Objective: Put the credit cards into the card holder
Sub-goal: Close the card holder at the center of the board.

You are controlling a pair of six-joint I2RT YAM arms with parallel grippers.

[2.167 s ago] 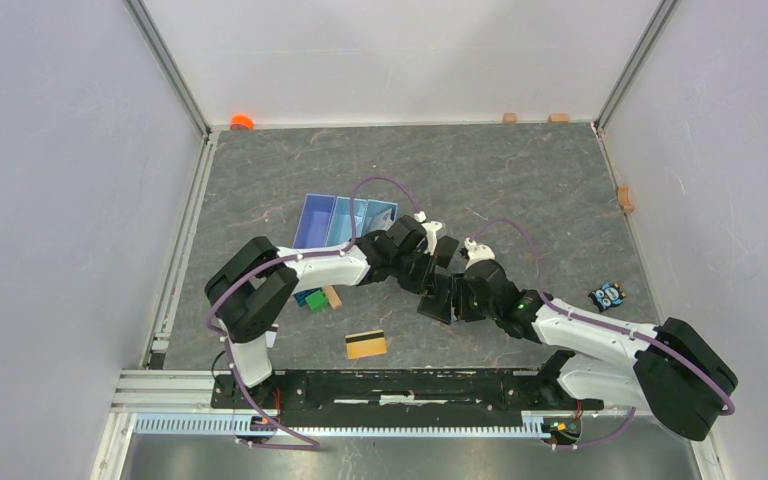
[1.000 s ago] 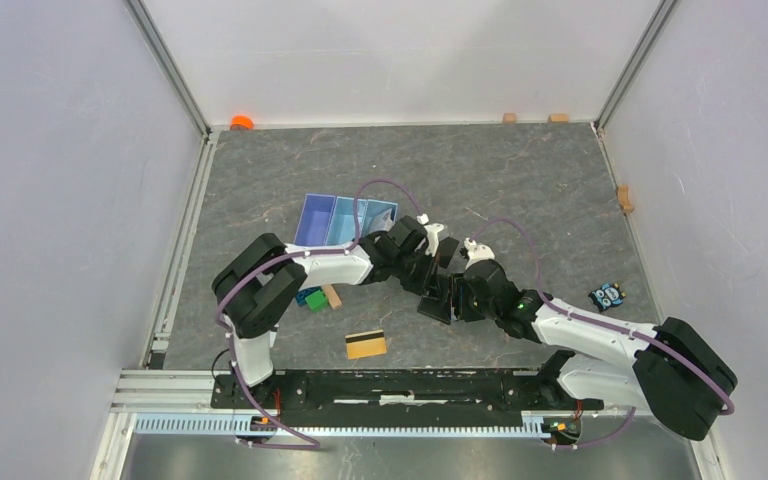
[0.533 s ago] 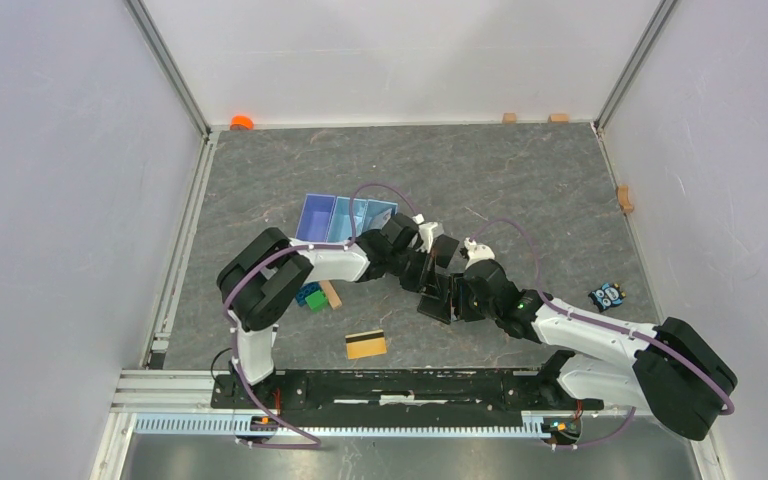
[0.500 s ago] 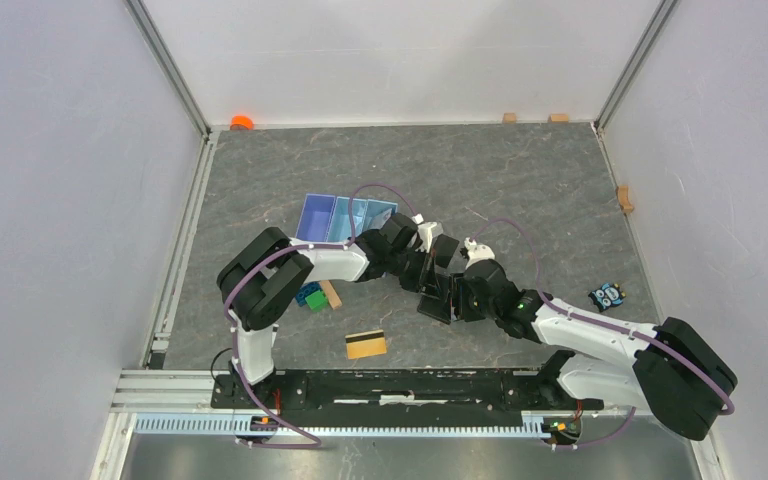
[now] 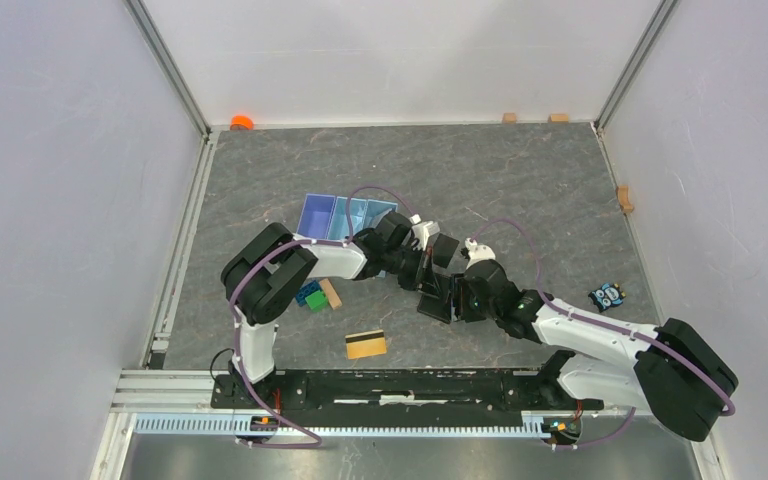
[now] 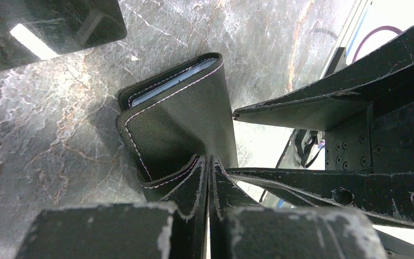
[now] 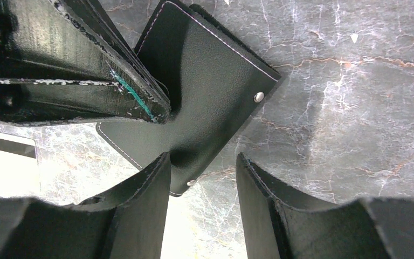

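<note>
The black card holder (image 7: 210, 81) lies on the grey table, half open, with light blue lining showing at its edge (image 6: 172, 81). My left gripper (image 6: 209, 161) is shut, nothing between its fingers, and its tips press on the holder's cover. My right gripper (image 7: 202, 159) stands open over the holder's near corner. From above, both grippers meet at the holder (image 5: 432, 305). A gold credit card (image 5: 366, 344) with a dark stripe lies toward the front, also seen at the right wrist view's left edge (image 7: 5, 162). A glossy black card (image 6: 48, 27) lies just beyond the holder.
A light blue tray (image 5: 345, 218) sits behind the left arm. Green and blue bricks (image 5: 310, 297) and a tan block (image 5: 332, 294) lie under that arm. A small toy (image 5: 607, 296) is at the right. White walls enclose the table, with small blocks (image 5: 624, 198) along them.
My left arm's elbow has swung right and toward the tray, while its shut gripper stays at the holder. The right arm has not moved.
</note>
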